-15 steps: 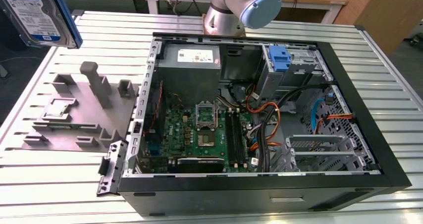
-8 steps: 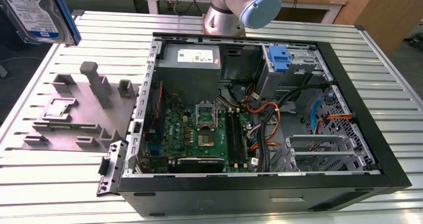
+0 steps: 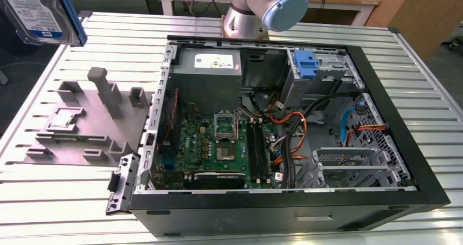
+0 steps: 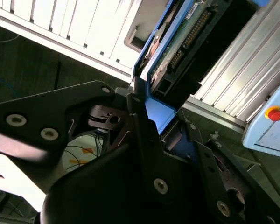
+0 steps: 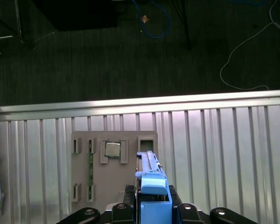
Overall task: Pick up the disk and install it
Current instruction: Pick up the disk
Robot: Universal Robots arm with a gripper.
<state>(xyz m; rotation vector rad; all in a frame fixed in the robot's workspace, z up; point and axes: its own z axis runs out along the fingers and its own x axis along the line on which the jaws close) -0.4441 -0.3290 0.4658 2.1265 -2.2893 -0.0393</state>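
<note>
The disk (image 3: 40, 12) hangs high above the table at the exterior view's far left, with its white-and-blue label facing out and a blue carrier frame along its edge. In the first wrist view the disk (image 5: 151, 184) is seen edge-on, its blue frame sticking out between the black fingers of my gripper (image 5: 151, 212), which is shut on it. In the second wrist view the disk (image 4: 177, 42) shows its circuit-board side and connector, held in my gripper (image 4: 151, 109). It floats over the grey fixture plate (image 5: 114, 168).
An open computer case (image 3: 426, 163) lies on the slatted metal table (image 3: 434, 93), with a grey power-supply box (image 3: 206, 63) and a bare blue bracket (image 3: 307, 66) in the drive bay. The grey fixture plate (image 3: 87, 126) lies to the case's left in the exterior view. A red button (image 4: 274, 113) is nearby.
</note>
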